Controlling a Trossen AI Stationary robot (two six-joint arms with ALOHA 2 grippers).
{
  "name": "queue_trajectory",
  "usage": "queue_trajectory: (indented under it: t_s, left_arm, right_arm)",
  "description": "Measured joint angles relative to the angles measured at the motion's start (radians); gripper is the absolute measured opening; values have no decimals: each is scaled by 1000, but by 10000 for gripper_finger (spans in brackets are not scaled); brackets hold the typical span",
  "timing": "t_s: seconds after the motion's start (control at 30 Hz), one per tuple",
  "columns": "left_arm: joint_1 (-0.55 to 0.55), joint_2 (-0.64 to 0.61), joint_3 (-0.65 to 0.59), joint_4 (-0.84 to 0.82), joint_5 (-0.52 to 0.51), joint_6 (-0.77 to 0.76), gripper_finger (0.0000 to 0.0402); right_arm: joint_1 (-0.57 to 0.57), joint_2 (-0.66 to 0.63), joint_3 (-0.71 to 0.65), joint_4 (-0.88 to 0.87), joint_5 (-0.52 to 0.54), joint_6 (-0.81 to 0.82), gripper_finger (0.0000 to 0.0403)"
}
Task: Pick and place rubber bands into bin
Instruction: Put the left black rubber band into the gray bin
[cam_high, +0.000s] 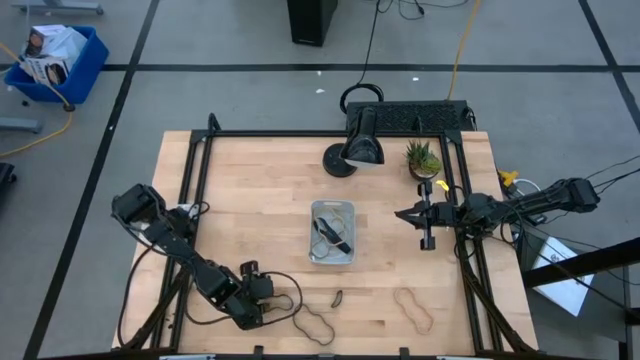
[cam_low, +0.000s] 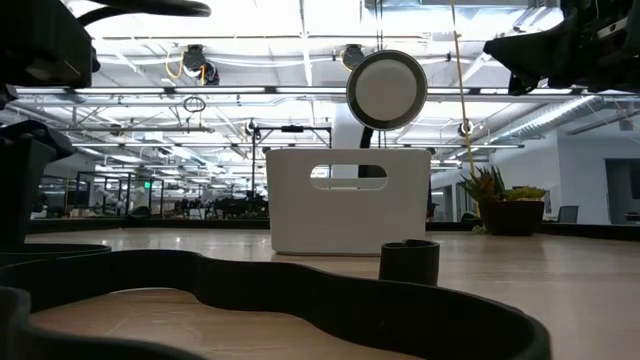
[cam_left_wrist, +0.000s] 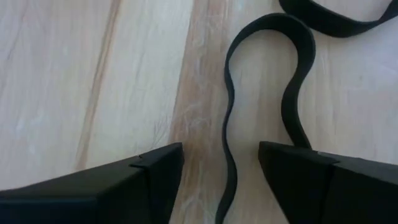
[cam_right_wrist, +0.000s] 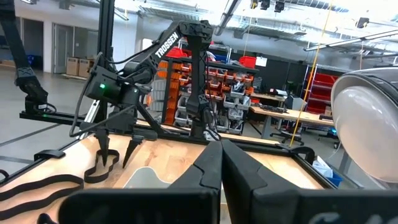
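Note:
My left gripper (cam_high: 272, 296) is open near the table's near edge, fingers pointing down close over the wood. It stands astride one end of a dark wavy rubber band (cam_high: 305, 315). In the left wrist view one strand of that band (cam_left_wrist: 230, 124) runs between the fingers (cam_left_wrist: 221, 155). The white bin (cam_high: 332, 232) stands mid-table with dark bands (cam_high: 332, 235) inside. A tiny dark piece (cam_high: 337, 297) and a pale tan band (cam_high: 413, 308) lie on the table toward the near edge. My right gripper (cam_high: 402, 213) is shut and empty, raised to the right of the bin. My left gripper's fingers stand on either side of the dark band's end. The band's second strand (cam_left_wrist: 297, 127) runs up to one finger (cam_left_wrist: 298, 171) and disappears behind it. I cannot tell whether the finger touches it.
A black desk lamp (cam_high: 358, 145) and a small potted plant (cam_high: 423, 157) stand at the table's far side. A black frame (cam_high: 200, 170) runs along the table's edges. The bigger blue crate (cam_high: 58, 60) is on the floor far left.

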Motion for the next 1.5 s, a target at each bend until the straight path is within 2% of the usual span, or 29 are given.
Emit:
queue_trajectory:
  t_s: [0.13, 0.3, 0.37, 0.47, 0.7, 0.97, 1.07, 1.27, 1.5]
  left_arm:
    - [2, -8, -2, 0, -3, 59, 150]
    - [22, -35, -6, 6, 13, 106, 36]
    - [33, -44, -6, 20, 14, 140, 12]
    - [36, -71, -6, 25, -29, 220, 14]
    - [36, -194, -6, 101, -240, 514, 11]
    - [46, -363, -17, 200, -397, 919, 8]
    - [61, -418, -52, 257, -425, 1035, 6]
    - [99, -584, -244, 438, -428, 1133, 7]
    - [129, -800, -583, 905, -407, 1229, 7]
  right_arm:
    - [0, 0, 0, 0, 0, 0, 0]
    - [0, 0, 0, 0, 0, 4, 0]
    - [0, 0, 0, 0, 0, 4, 0]
    - [0, 0, 0, 0, 0, 4, 0]
    - [0, 0, 0, 0, 0, 3, 0]
    - [0, 2, 0, -1, 0, -2, 0]
    - [0, 5, 0, -5, 0, -4, 0]
    - [0, 10, 0, -15, 0, -12, 0]
    - [0, 17, 0, -15, 6, -27, 0]
